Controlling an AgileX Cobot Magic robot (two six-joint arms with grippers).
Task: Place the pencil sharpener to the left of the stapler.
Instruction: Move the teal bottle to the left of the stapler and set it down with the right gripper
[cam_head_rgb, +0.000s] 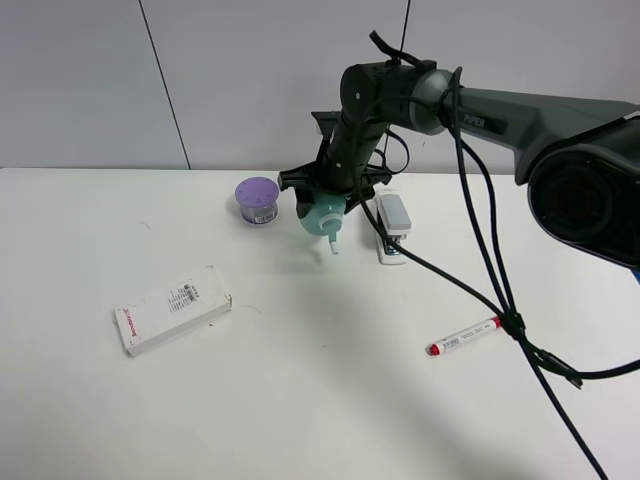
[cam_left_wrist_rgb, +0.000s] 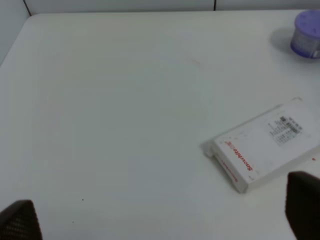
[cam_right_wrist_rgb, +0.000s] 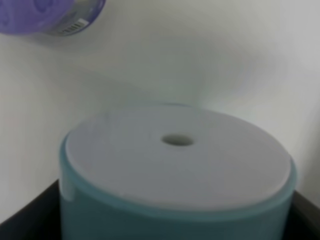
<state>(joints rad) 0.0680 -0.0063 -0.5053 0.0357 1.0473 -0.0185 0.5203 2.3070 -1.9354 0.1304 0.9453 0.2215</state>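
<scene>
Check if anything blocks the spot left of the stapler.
Nothing visible does. The pencil sharpener, held in the right gripper, is over bare table between the purple cylinder and the stapler.

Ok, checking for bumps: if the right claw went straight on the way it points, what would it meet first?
Probably bare table, with the held sharpener touching down first, between the purple tub and stapler; depth is unclear.

"PIPER" on right arm (cam_head_rgb: 497, 118), red "Snowhite" on white box (cam_left_wrist_rgb: 270, 142)
</scene>
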